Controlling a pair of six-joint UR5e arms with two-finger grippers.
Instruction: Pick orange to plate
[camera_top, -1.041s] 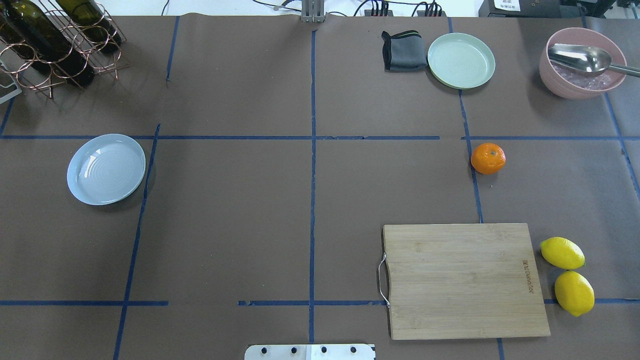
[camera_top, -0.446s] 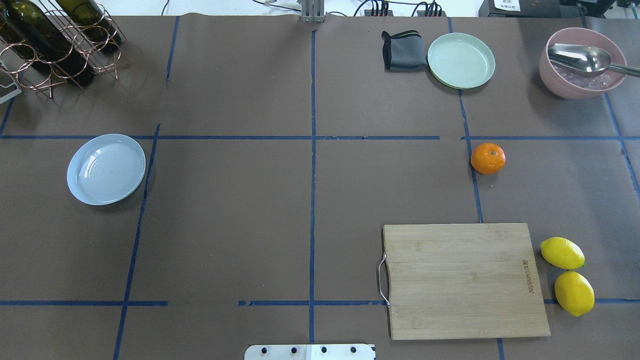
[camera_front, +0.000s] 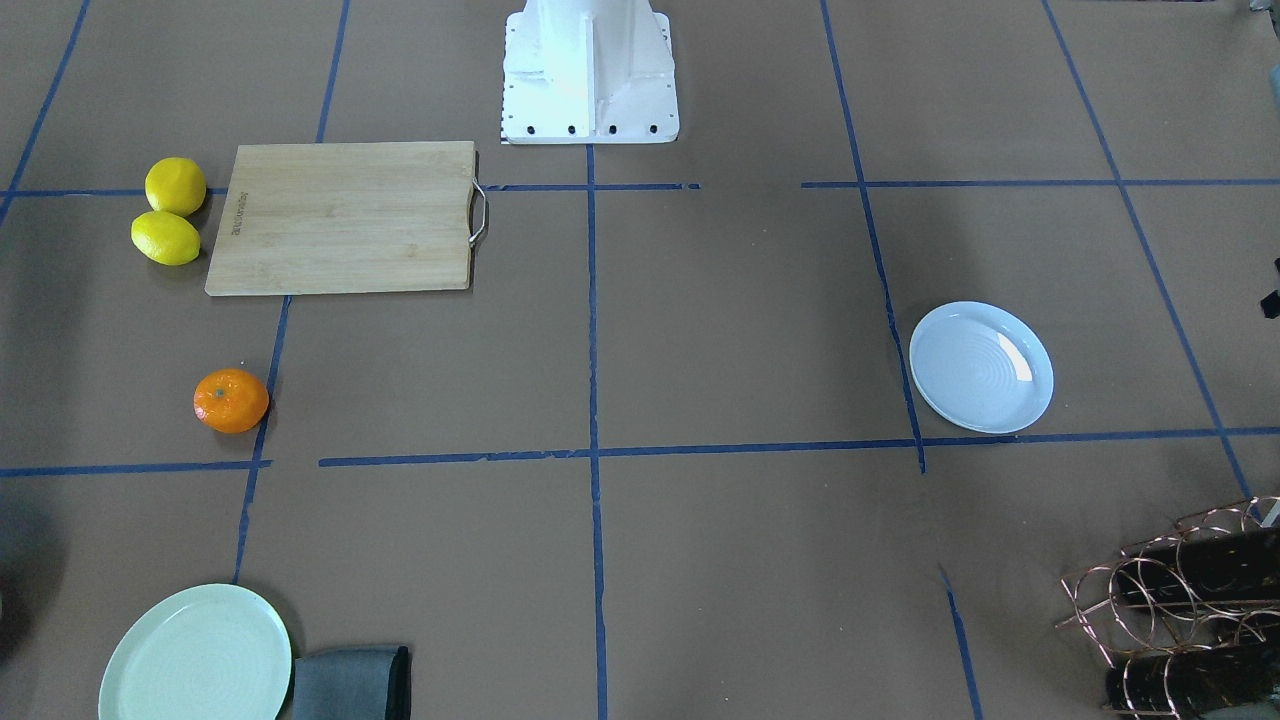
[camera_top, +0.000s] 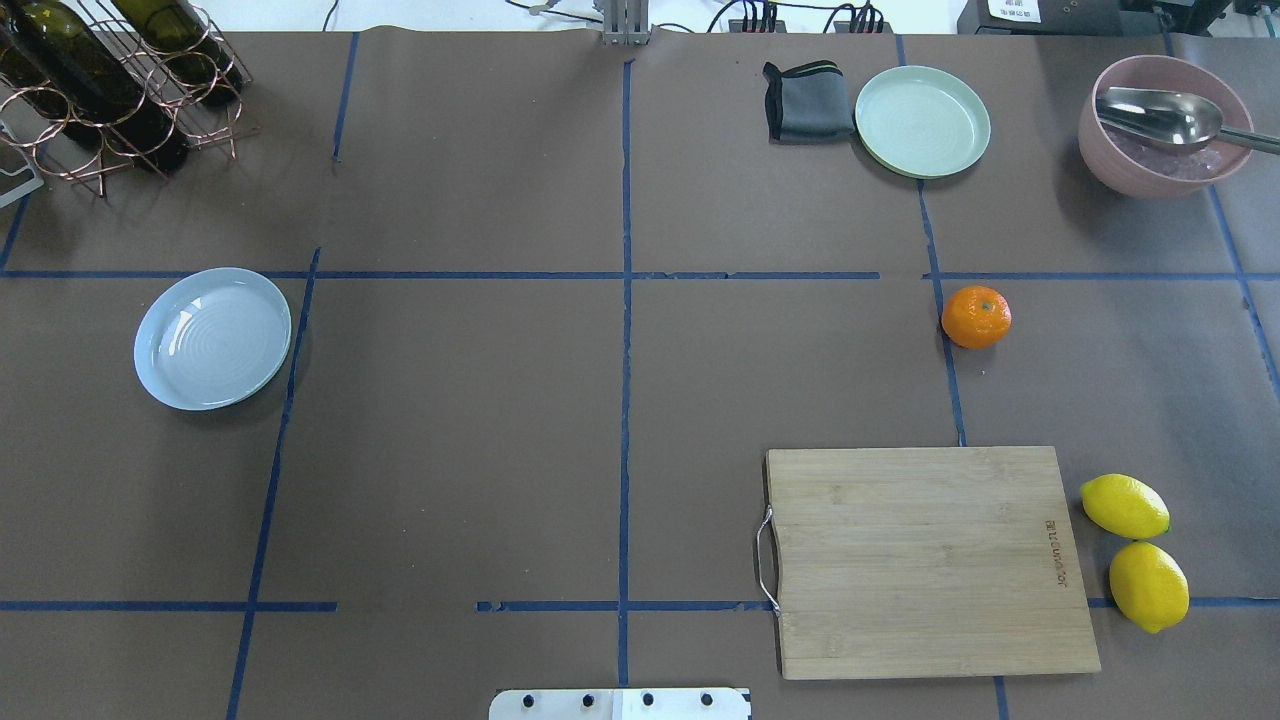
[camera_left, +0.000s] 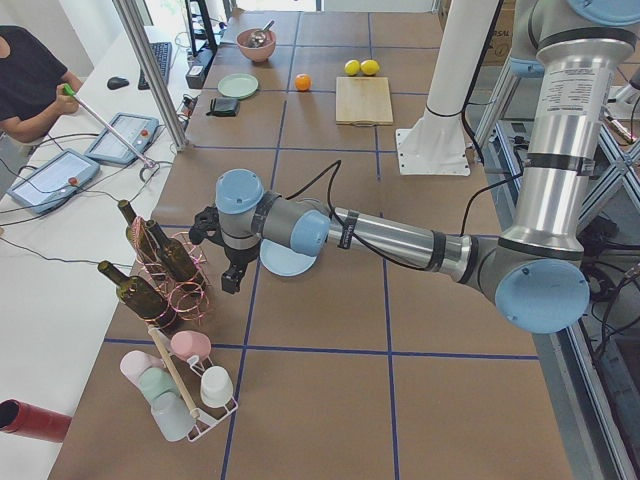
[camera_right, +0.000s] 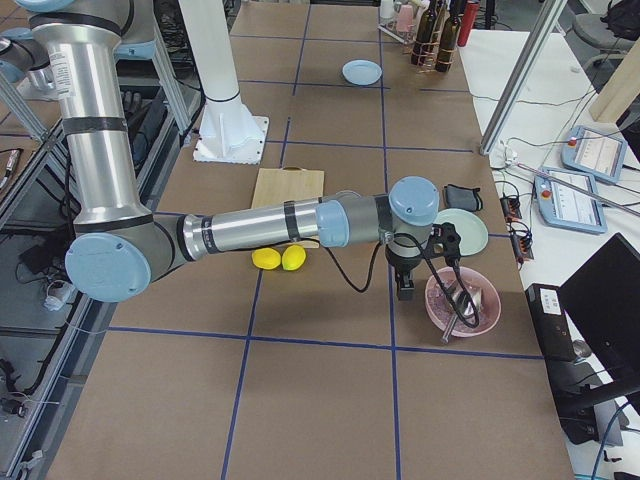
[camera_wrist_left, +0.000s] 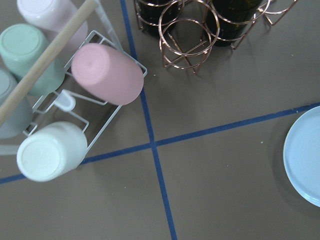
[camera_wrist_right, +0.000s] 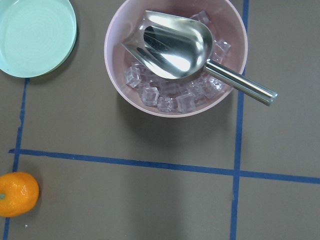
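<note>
The orange (camera_top: 976, 317) rests on the brown paper at right of centre, beyond the cutting board; it also shows as the orange (camera_front: 231, 400) and, in the right wrist view, as the orange (camera_wrist_right: 17, 194) at the lower left. The bluish-white plate (camera_top: 212, 338) sits bare on the left side, with its rim (camera_wrist_left: 305, 165) at the left wrist view's right edge. Only the side views show the grippers. My left gripper (camera_left: 232, 278) hangs beside the plate near the wine rack. My right gripper (camera_right: 405, 288) hangs by the pink bowl. Both are open.
A mint-green plate (camera_top: 922, 121) and a folded grey cloth (camera_top: 805, 102) lie at the back right. A pink bowl (camera_top: 1100, 160) holds ice and a metal scoop. Cutting board (camera_top: 930, 560), two lemons (camera_top: 1124, 506), wine rack (camera_top: 110, 80) and a cup rack (camera_wrist_left: 75, 100) stand around.
</note>
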